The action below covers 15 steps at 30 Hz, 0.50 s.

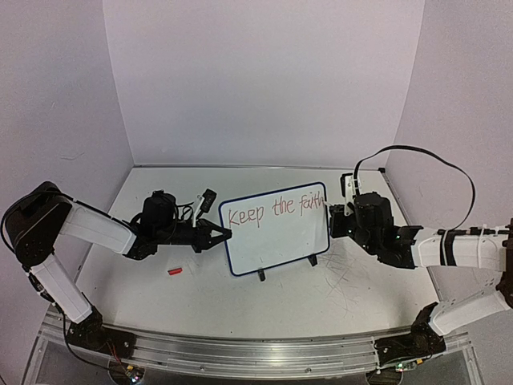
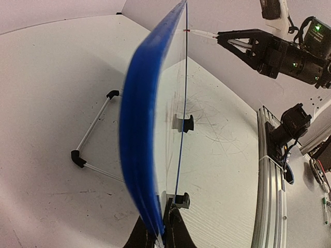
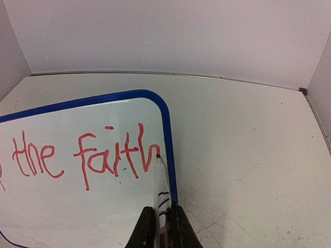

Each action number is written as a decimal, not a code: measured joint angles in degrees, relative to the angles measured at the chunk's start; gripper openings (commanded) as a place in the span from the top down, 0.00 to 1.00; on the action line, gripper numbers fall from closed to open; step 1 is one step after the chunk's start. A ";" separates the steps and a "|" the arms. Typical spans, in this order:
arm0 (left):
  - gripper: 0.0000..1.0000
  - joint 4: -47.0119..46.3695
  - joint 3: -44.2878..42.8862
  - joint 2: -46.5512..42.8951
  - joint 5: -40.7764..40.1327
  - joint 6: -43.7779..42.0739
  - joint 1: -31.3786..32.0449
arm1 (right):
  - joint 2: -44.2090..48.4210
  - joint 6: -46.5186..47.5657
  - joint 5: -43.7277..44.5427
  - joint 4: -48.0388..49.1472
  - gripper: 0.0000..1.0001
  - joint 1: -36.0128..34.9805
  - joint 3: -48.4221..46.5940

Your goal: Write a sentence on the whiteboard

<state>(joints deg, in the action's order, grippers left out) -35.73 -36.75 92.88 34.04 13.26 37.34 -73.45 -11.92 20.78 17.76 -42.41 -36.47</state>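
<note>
The whiteboard (image 1: 280, 237) stands on two black clip feet mid-table, blue-rimmed. Red letters (image 1: 272, 210) on it read "Keep the faith" in one line. My left gripper (image 1: 224, 235) is shut on the board's left edge; in the left wrist view (image 2: 159, 233) the blue rim (image 2: 138, 134) runs edge-on between its fingers. My right gripper (image 1: 333, 218) is shut on a white marker (image 3: 163, 194); the red tip touches the last stroke of the "h" in "faith" (image 3: 116, 157), close to the board's right rim (image 3: 169, 150).
A small red marker cap (image 1: 175, 272) lies on the table front left of the board. A wire stand frame (image 2: 93, 137) lies behind the board. The tabletop right of the board is scratched. Walls enclose the table at the back and both sides.
</note>
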 measured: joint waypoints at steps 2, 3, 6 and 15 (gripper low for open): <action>1.00 0.03 0.00 0.00 -0.01 0.00 0.00 | 0.00 0.00 -0.20 -0.45 1.00 0.00 0.00; 1.00 0.06 0.00 0.00 -0.02 0.00 0.00 | 0.01 -0.01 -0.29 -0.70 1.00 0.00 0.00; 1.00 0.10 0.00 0.00 -0.02 0.02 0.00 | 0.05 -0.06 -0.47 -1.27 1.00 0.00 0.00; 1.00 0.09 0.00 0.00 0.00 -0.02 0.02 | 5.97 2.10 -3.92 -2.46 1.00 0.00 0.83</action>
<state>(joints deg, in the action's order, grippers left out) -35.64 -36.75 92.88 34.04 13.23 37.36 -67.48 -9.82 16.86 15.30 -42.41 -35.63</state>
